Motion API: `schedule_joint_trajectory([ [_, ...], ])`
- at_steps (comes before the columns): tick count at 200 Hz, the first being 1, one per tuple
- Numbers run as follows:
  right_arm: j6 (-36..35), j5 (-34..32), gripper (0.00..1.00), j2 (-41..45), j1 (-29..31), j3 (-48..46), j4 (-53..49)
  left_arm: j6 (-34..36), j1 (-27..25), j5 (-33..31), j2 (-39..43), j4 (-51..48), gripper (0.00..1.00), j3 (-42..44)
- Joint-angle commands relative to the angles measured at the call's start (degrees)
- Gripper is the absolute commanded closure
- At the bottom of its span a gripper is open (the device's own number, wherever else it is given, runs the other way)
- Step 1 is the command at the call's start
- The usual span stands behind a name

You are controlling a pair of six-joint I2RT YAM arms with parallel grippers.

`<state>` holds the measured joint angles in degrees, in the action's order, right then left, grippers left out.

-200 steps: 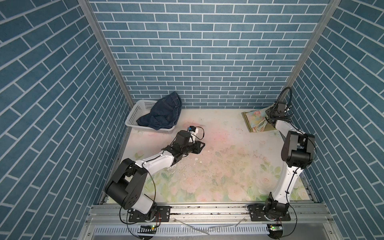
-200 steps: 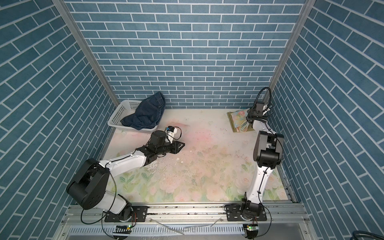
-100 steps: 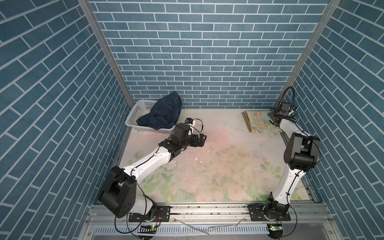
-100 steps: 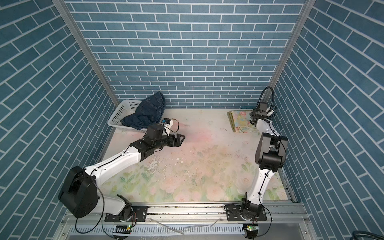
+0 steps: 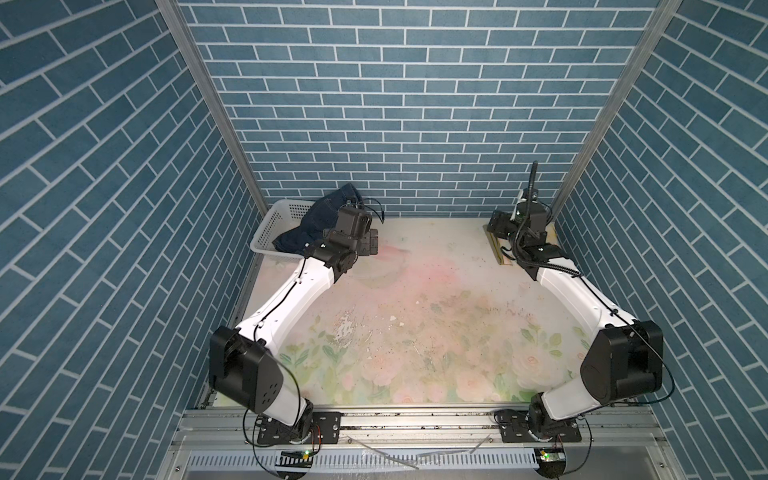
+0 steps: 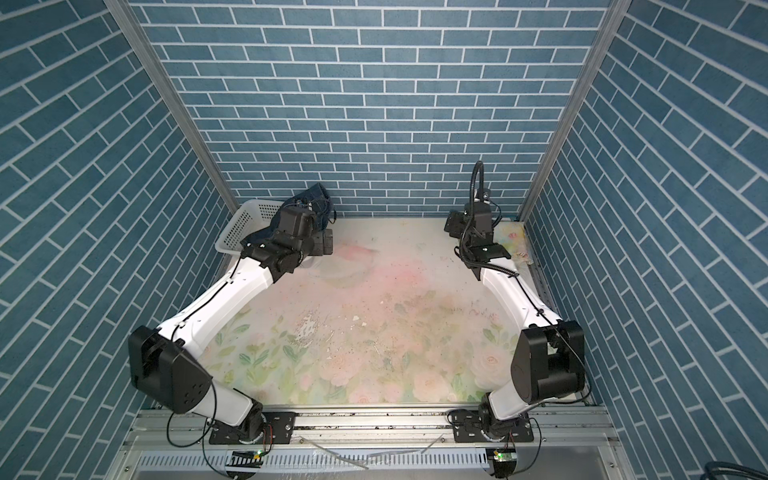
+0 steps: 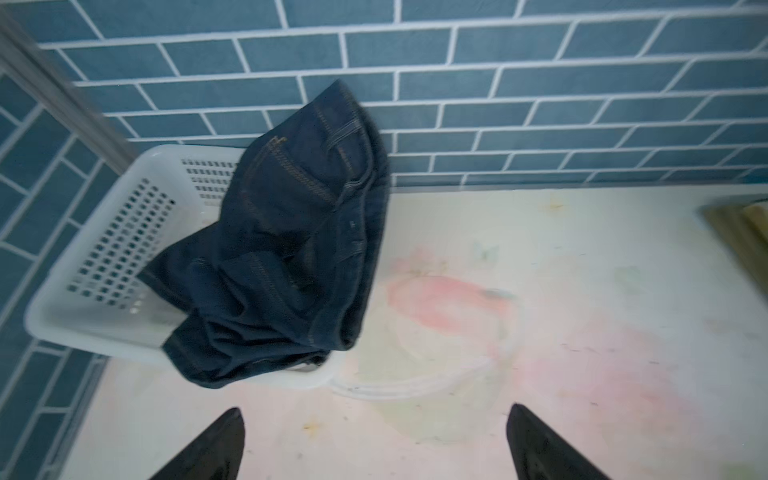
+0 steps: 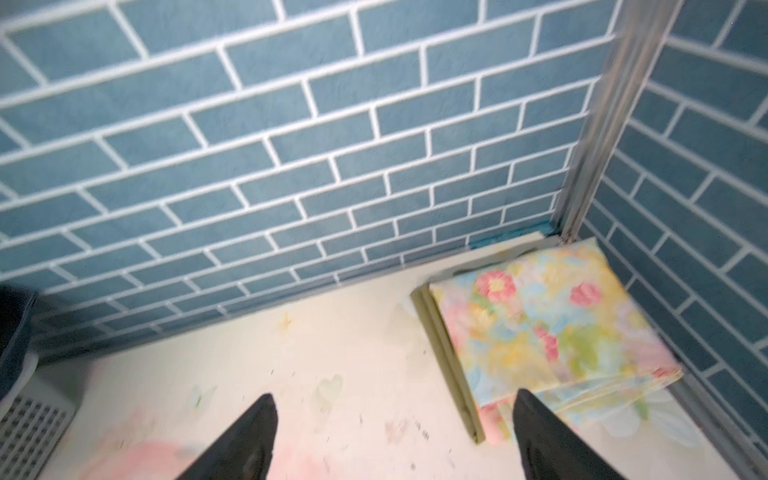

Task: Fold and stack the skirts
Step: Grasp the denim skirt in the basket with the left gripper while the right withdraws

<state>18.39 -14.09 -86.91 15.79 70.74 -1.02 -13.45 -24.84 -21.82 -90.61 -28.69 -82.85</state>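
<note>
Denim skirt [image 7: 291, 249] over one basket [image 7: 104, 249], floral skirt [image 8: 552, 332] atop olive skirt [image 8: 445, 353], left gripper [image 7: 376, 409], right gripper [image 8: 395, 395] wide.

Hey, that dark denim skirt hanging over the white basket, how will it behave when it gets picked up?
Probably floppy: the denim skirt lies crumpled in folds and droops over the basket rim. Likely heavier than thin cloth, given its thick stitched seams. Lying partly inside, it may tug the plastic basket along.

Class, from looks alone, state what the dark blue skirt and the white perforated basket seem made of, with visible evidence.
Dark blue skirt: probably denim, matte, with tan contrast stitching and stiff folds. White perforated basket: seemingly moulded plastic, smooth, with regular grids of holes.
</note>
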Motion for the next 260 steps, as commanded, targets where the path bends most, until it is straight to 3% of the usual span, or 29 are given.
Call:
schedule_joint_trajectory([
  [1, -1.7, 2.2, 0.16, 3.5, 2.8, -5.1, 0.3, 6.8, -0.1, -7.8, -4.7, -5.6, 0.08, -2.5],
  [37, -1.4, 2.7, 0.18, 8.0, 6.4, -9.3, 0.3, 9.4, 1.4, -9.7, -12.5, -5.6, 0.16, -6.1],
  [61, -1.1, 3.0, 0.2, 11.0, 7.7, -11.1, 0.1, 9.5, 3.0, -8.4, -16.4, -5.5, 0.27, -8.3],
  [154, -2.0, 1.2, 0.23, 14.0, 10.7, -11.3, -1.1, 8.5, 7.4, -2.3, -26.6, -5.8, 0.47, -14.9],
  [203, -2.4, 0.2, 0.23, 14.0, 11.1, -11.4, -1.0, 8.6, 7.9, -2.1, -30.1, -7.6, 0.92, -20.0],
  [208, -2.5, 0.1, 0.23, 14.0, 11.2, -11.6, -0.8, 8.5, 8.0, -2.0, -30.3, -7.8, 1.0, -20.4],
  [260, -3.2, -0.1, 0.24, 13.9, 11.2, -11.2, -0.9, 9.0, 9.7, -2.5, -26.5, -10.1, 1.0, -24.6],
])
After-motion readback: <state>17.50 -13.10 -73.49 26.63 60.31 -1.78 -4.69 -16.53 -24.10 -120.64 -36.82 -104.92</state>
